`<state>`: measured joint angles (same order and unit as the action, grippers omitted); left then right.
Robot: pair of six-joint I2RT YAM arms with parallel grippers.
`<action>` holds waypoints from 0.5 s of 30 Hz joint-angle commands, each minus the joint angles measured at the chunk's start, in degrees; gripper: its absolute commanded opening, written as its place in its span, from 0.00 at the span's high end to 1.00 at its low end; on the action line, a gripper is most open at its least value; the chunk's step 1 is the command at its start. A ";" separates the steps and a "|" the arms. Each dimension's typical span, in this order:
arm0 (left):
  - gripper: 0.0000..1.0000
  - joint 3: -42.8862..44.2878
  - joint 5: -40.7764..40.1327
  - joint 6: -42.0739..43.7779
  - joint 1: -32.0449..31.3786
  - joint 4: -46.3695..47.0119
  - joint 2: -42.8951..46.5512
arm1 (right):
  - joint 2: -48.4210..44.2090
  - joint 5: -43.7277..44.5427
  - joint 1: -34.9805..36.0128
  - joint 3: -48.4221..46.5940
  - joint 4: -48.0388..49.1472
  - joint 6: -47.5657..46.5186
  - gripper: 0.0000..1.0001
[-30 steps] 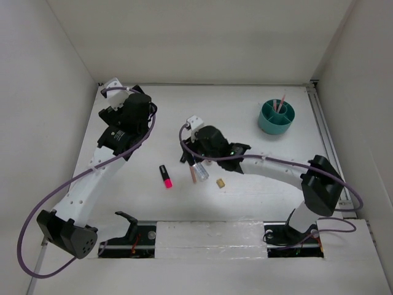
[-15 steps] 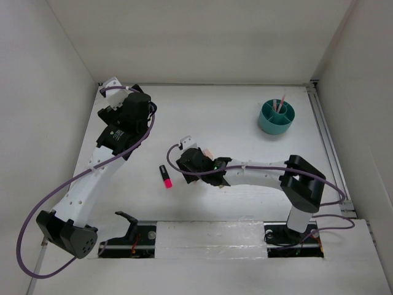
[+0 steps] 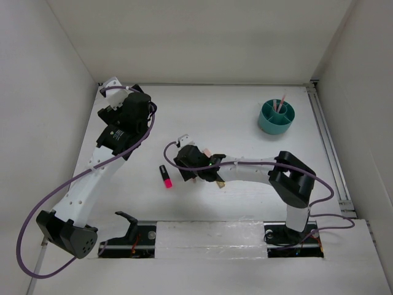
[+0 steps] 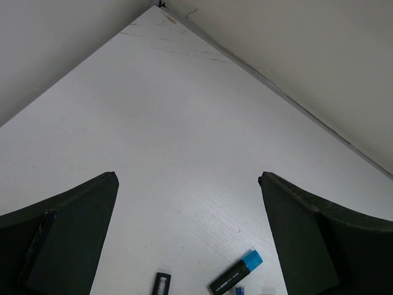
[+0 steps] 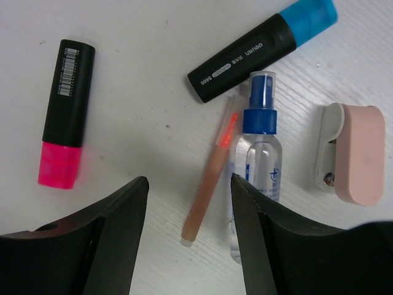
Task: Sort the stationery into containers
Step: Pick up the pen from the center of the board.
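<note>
**Right arm swings in over the pencil, jaws drawn in**

The left gripper has not stirred. Its jaws are spread as wide as they go and hold nothing, with bare table between them. The blue-capped marker shows low in its view, nearer the finger on the right.

The change is all on the right. A second ago the right gripper was further back on the table. It has since swung left and towards the near edge, the arm folding at the elbow. Its jaws have narrowed a little and then held, and now they stand partly open and grip nothing.

In its wrist view, the pink-capped marker lies outside the left-hand finger, apart from it. The pencil lies between the fingers, closer to the right-hand one and touching neither as far as I can tell. Just beside the pencil is the spray bottle, partly hidden by that right-hand finger. The blue-capped marker sits beyond the fingertips, and the stapler lies well outside to the right.

For the task this reads as lining up on the pencil, with the pick not yet made. The bottle is so close that it may get nudged when the jaws close. The organiser stands far to the right of the jaws, with a pink stick upright in it, and the items here remain unsorted
</note>
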<state>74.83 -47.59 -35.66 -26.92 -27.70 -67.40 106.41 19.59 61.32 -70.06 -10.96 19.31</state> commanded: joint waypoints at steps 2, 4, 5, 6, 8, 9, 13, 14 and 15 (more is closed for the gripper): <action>0.00 2.25 -0.83 0.50 -0.07 0.46 0.16 | 2.39 -1.84 -0.24 -2.80 2.88 0.46 0.38; 0.00 2.25 -0.83 0.50 -0.07 0.46 0.16 | 2.92 -1.84 -0.76 -3.41 2.88 0.46 0.38; 0.00 2.25 -0.83 0.50 -0.07 0.46 0.16 | 2.93 -1.84 -0.76 -3.94 2.88 0.46 0.38; 0.00 2.25 -0.83 0.50 -0.07 0.46 0.16 | 3.45 -1.84 -0.76 -3.94 2.88 0.46 0.38; 0.00 2.25 -0.31 1.03 -0.07 0.46 0.16 | 3.45 -1.84 -0.76 -3.94 2.88 0.46 0.38; 0.00 2.25 -0.31 1.03 -0.07 0.46 0.16 | 3.45 -1.84 -1.29 -3.94 2.88 0.46 0.38; 0.00 2.25 0.22 1.03 -0.07 0.98 0.16 | 4.59 -1.84 -1.29 -4.47 2.88 0.46 0.39; 0.00 2.25 0.74 1.03 -0.07 0.98 0.16 | 4.60 -1.84 -1.29 -4.47 2.88 0.46 0.39; 0.00 2.25 0.75 1.03 -0.07 0.98 0.16 | 5.20 -1.84 -1.29 -5.08 2.88 0.46 0.39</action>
<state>74.83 -46.92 -35.40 -26.92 -27.68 -67.40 110.48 17.98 60.31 -72.20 -10.07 19.31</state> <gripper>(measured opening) 0.997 0.612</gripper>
